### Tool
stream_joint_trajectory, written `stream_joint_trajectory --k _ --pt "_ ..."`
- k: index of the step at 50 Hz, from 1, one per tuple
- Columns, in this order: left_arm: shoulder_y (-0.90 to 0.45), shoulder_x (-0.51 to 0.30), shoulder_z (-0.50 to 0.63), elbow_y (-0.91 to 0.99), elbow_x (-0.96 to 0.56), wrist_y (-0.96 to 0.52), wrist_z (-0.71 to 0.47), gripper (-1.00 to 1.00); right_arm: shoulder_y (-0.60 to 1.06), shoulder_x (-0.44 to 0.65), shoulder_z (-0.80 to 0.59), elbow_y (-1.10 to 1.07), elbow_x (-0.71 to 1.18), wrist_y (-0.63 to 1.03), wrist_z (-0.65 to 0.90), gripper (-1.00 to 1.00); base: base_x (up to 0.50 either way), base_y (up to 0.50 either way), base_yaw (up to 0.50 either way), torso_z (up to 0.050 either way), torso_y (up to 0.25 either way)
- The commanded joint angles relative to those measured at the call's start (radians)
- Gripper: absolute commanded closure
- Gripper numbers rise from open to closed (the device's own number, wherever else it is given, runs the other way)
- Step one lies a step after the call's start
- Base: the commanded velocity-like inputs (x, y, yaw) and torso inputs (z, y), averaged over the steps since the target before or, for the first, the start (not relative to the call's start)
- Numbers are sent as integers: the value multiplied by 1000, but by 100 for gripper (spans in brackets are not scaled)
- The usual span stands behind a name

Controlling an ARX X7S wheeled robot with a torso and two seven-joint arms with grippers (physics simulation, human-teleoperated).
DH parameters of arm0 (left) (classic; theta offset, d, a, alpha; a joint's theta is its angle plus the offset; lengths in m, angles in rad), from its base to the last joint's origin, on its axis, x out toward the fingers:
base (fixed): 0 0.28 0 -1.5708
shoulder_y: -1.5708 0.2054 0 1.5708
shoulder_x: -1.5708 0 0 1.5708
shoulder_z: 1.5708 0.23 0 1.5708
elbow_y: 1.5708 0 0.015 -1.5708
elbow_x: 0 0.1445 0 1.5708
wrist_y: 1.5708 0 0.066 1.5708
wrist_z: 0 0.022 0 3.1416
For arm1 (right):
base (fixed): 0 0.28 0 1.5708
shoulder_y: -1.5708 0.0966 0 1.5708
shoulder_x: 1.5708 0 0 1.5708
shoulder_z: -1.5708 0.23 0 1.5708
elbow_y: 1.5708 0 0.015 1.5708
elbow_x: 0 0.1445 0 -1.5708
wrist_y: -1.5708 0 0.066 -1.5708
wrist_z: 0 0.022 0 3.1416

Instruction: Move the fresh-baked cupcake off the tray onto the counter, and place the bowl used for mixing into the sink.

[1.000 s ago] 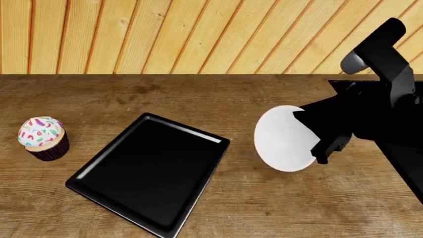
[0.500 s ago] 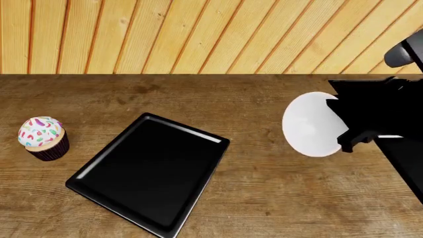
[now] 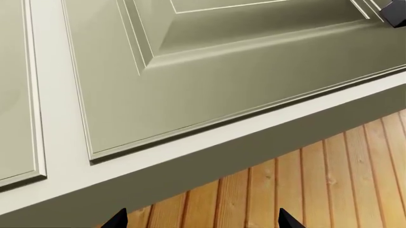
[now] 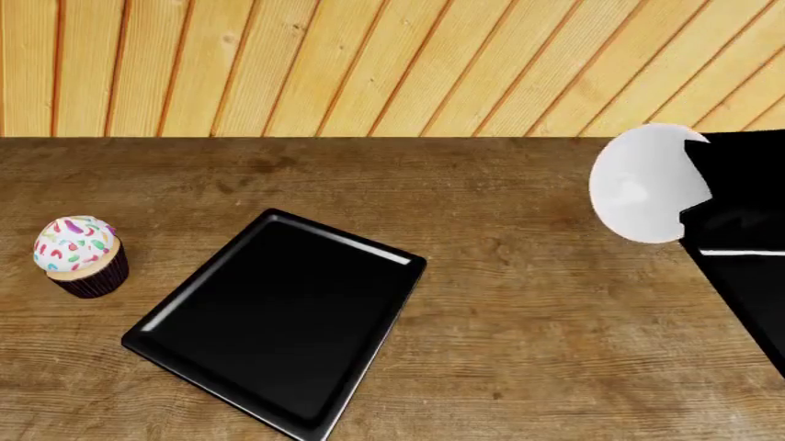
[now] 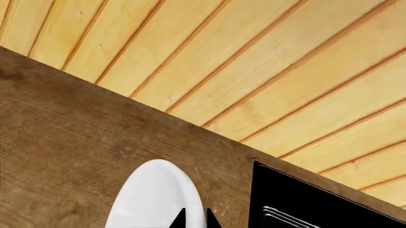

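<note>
The white bowl hangs tilted above the counter, right at the left edge of the black sink. My right gripper is shut on the bowl's rim; it is dark against the sink and hard to make out. In the right wrist view the fingertips pinch the bowl's rim, with the sink's corner beside it. The cupcake stands on the counter left of the black tray, which holds nothing. My left gripper is open and holds nothing; it does not show in the head view.
A wood-plank wall runs behind the counter. The left wrist view shows a grey-green cabinet door and wood planks.
My right gripper has carried the bowl to the right and farther back, from beside the tray to the sink's edge. Most of the right arm has left the head view.
</note>
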Motion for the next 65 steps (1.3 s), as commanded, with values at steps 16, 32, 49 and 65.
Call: stream_joint_trajectory --k 16,32,49,65 --pt "-1 -2 1 4 2 -1 -4 -100 -89 64 65 85 -46 -108 217 100 0 0 0 0 0" --pt "25 -4 -10 5 9 14 -1 -100 -88 60 84 153 -48 -82 381 100 0 0 0 0 1" --pt "50 -6 -13 7 23 24 3 -100 -110 91 105 185 -75 -99 487 100 0 0 0 0 0" --pt "59 -8 -15 13 27 28 2 -100 -126 143 81 177 -108 -37 551 100 0 0 0 0 1"
